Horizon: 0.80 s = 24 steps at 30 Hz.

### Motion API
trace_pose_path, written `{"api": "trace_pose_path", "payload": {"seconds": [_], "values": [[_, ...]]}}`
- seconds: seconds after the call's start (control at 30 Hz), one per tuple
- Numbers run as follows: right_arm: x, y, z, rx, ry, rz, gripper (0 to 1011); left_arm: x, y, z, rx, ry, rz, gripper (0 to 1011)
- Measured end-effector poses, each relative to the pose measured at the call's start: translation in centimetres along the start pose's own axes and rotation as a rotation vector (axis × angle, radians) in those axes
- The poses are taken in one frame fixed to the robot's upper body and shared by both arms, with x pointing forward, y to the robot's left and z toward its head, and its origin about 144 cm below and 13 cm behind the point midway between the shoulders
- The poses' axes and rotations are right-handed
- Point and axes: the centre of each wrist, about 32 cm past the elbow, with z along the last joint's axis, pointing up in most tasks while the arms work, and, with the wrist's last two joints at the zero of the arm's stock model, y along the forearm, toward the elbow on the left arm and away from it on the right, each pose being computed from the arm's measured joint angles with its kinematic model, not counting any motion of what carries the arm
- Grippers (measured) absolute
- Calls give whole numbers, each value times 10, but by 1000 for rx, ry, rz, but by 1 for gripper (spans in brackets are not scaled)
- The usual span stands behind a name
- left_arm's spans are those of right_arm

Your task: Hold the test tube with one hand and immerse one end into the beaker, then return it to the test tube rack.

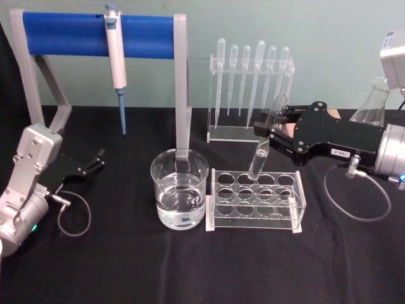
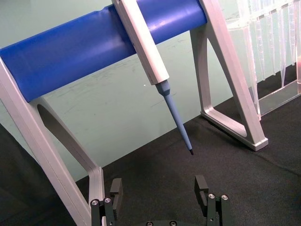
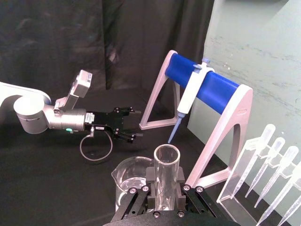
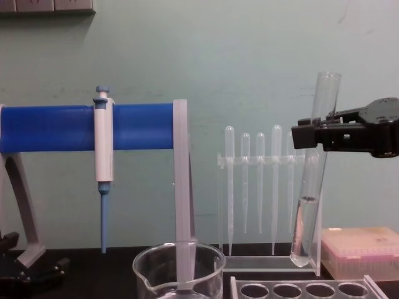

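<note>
My right gripper (image 1: 266, 136) is shut on the test tube (image 1: 269, 134), a clear glass tube held slightly tilted with its mouth up. In the chest view the test tube (image 4: 313, 174) hangs with its rounded end just above the clear rack (image 4: 299, 289), and a little liquid shows in its lower part. In the right wrist view the fingers clamp the test tube (image 3: 166, 172) near its upper half. The beaker (image 1: 179, 190), holding water, stands left of the rack (image 1: 255, 201), apart from the tube. My left gripper (image 1: 95, 161) rests open at the far left, fingers (image 2: 202, 188) spread.
A grey stand with a blue bar (image 1: 95, 35) carries a pipettor (image 1: 116, 63) behind the beaker. A clear holder of plastic pipettes (image 1: 250, 82) stands behind the rack. A glass flask (image 1: 373, 104) is at the far right, and a tip box (image 4: 361, 249) stands right of the rack.
</note>
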Motion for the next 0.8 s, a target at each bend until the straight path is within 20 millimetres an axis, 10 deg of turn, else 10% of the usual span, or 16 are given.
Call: {"api": "trace_pose_path", "payload": {"seconds": [0.8], "values": [[0, 0, 0, -3, -1, -2, 224, 0, 0, 0, 0, 0, 0, 1000]]}}
